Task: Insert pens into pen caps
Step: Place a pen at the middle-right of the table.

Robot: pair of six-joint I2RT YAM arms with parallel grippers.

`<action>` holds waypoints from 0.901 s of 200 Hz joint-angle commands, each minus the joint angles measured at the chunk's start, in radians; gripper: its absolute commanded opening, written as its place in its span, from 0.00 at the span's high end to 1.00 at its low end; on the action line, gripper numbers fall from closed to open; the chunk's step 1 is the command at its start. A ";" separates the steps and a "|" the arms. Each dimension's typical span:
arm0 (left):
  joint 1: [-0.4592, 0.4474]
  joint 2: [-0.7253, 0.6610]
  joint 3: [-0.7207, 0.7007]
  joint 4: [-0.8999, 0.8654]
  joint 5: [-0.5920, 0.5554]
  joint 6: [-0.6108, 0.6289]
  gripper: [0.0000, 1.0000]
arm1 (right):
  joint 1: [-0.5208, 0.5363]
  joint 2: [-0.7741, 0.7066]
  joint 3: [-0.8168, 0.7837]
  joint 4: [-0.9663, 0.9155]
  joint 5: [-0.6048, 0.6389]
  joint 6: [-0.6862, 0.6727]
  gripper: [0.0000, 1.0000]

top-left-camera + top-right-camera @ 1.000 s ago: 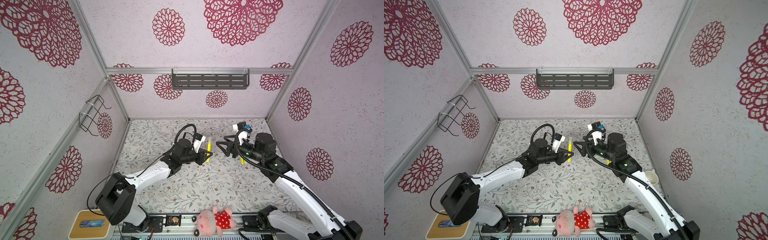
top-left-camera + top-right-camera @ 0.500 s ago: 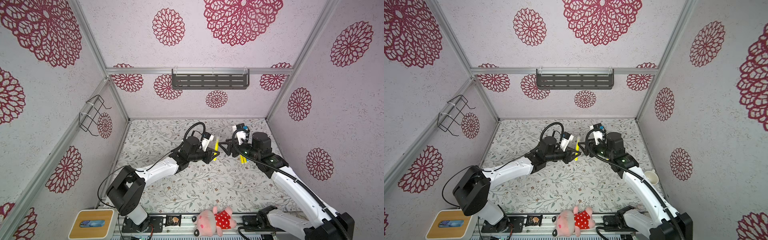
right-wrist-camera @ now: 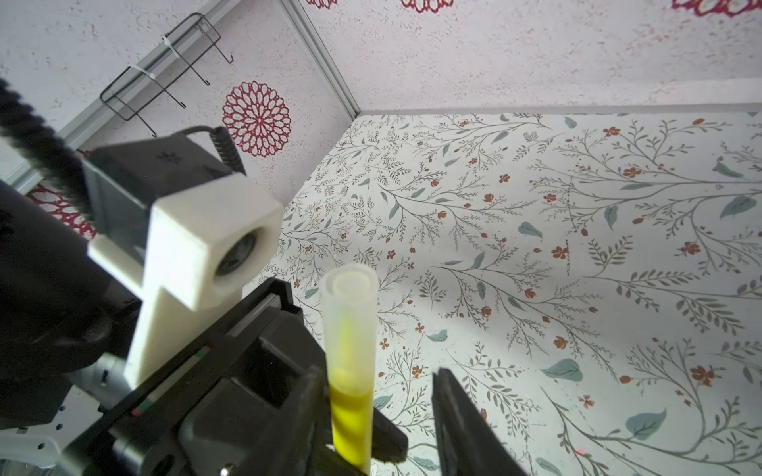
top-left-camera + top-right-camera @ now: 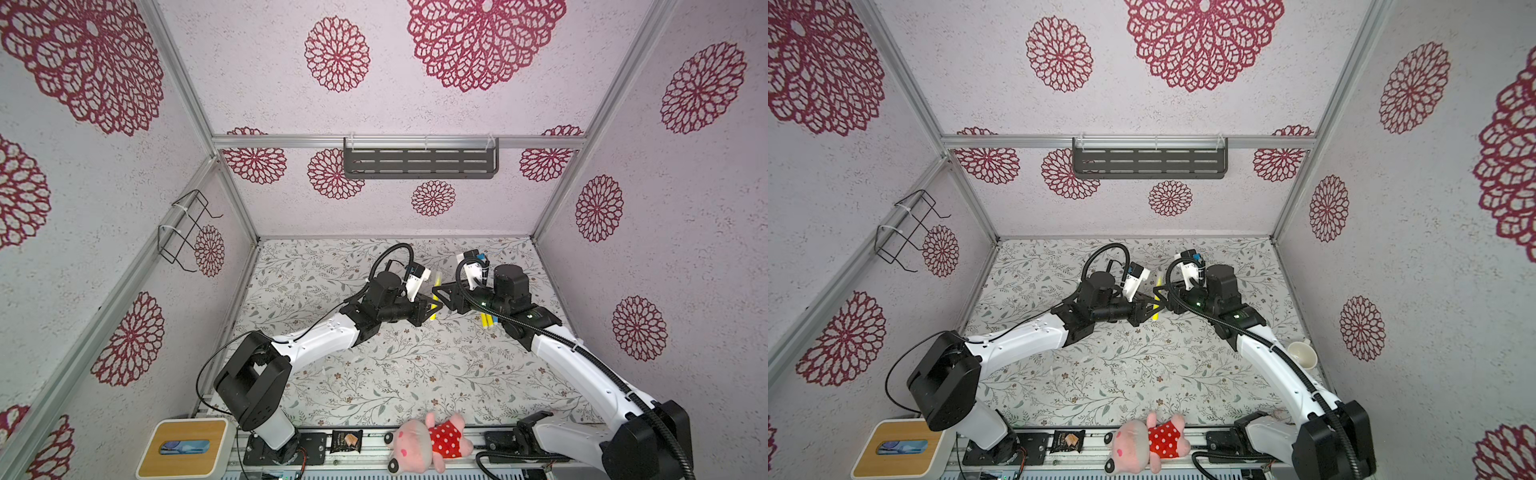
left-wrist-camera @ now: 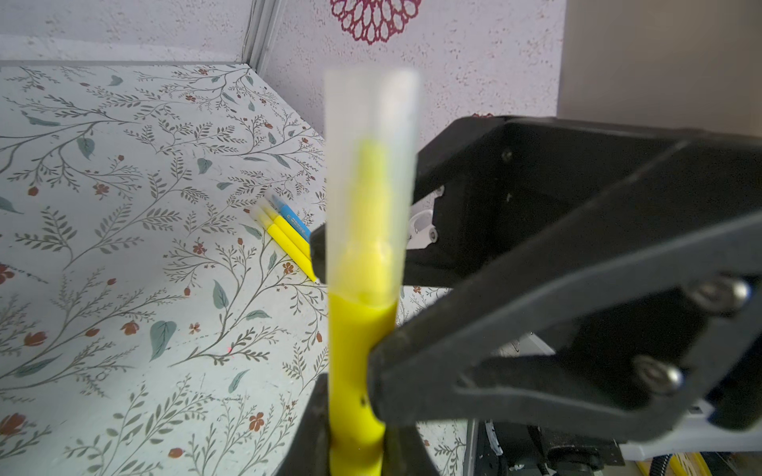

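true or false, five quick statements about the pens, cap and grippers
1. The left gripper grips a yellow pen. True.
2. That pen has no cap. False: a whitish cap covers its tip.
3. Three pens lie together on the cover. True.
4. The right gripper is clamped on the cap. False: its jaws straddle it, a gap beside one finger.
5. The plush toy lies by the back wall. False: it lies at the front edge.

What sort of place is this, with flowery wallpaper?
Likely a robot test booth: two mechanical arms mounted on a front rail, papered walls in a metal frame, a small table holding pens.
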 commanded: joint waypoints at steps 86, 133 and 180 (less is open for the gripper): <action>-0.010 -0.019 -0.006 0.034 -0.038 0.010 0.56 | -0.004 0.002 0.061 0.017 -0.005 0.009 0.89; -0.009 -0.124 -0.060 -0.010 -0.126 0.058 0.53 | -0.006 0.026 0.166 -0.110 0.094 -0.059 0.90; 0.001 -0.245 -0.128 -0.049 -0.211 0.090 0.52 | -0.009 0.082 0.278 -0.247 0.224 -0.114 0.91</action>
